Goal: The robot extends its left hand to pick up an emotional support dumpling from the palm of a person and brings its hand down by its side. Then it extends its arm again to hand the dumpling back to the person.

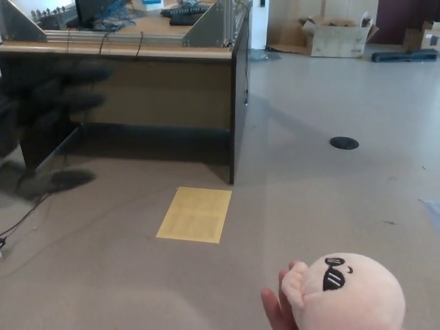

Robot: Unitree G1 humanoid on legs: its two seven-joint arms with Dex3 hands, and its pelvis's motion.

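The pink plush dumpling [347, 292] rests on a person's palm [275, 313] at the lower right, ungrasped. The robot's left hand [48, 120] shows as a dark blur at far left, fingers spread and empty, well apart. Judged: reaching step; next it must cross rightward and close around the dumpling.

Dumpling [354, 292]: soft plush cloth, pale pink, matt, fine nap; face stitched or printed in black. Left hand [48, 120]: black, matt, blurred; material not resolvable. Floor [323, 199]: smooth grey, low sheen. Yellow sheet [194, 214] on floor: flat, matt, paper-like. Desk [137, 89]: dark panels, wood-look tabletop edge, silvery metal brackets [213, 27]. Boxes [337, 36] at far wall: brown cardboard.
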